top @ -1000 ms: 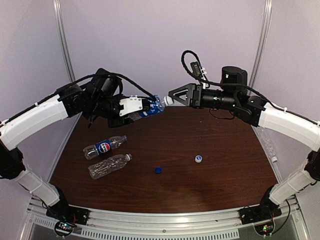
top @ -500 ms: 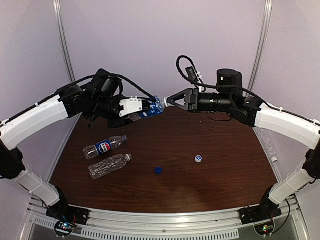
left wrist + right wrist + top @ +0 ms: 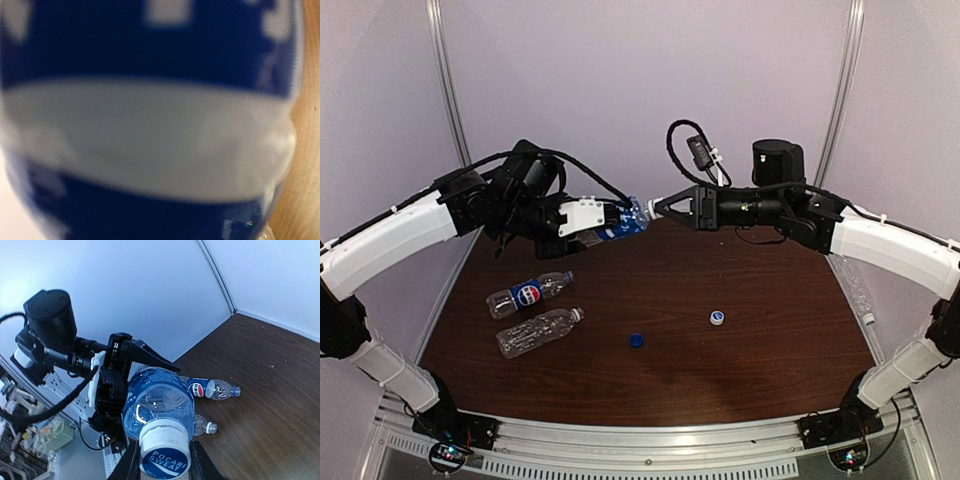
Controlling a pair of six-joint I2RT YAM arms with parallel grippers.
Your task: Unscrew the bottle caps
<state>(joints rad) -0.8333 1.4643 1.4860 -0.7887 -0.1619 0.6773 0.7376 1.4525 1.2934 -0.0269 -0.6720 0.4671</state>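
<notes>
Currently clamping the blue-labelled bottle point(image 3: 630, 214) around its body in the left gripper point(image 3: 603, 225), jaws narrowed onto the crinkled plastic, and holding it roughly level in the air above the far part of the table point(image 3: 760, 290), neck pointing toward the right arm. Meeting that neck head-on with the right gripper point(image 3: 657, 206), fingers point(image 3: 131, 465) drawn in tight on the white cap point(image 3: 164, 457) and pressing against it from both sides. Looking through the right wrist view straight onto the cap's top, printed POCARI SWEAT in blue, with the clear, blue-tinted shoulder of the bottle swelling just behind it and the black jaws of the left gripper wrapping the body farther back. Filling the left wrist view almost wholly with the blurred blue and white label, showing only a sliver of wood grain at the right edge. Sharing the scene with two more bottles lying on their sides on the left part of the table, well apart from both grippers: the Pepsi bottle point(image 3: 528, 293), and just nearer the arm bases the unlabelled bottle point(image 3: 538, 332), both necks pointing right. Also lying flat on the wood, near the middle and nearer the bases than the held bottle: the dark blue cap point(image 3: 636, 340) and, to its right and a little farther back, the pale cap point(image 3: 717, 318), apart from each other and from every bottle.
</notes>
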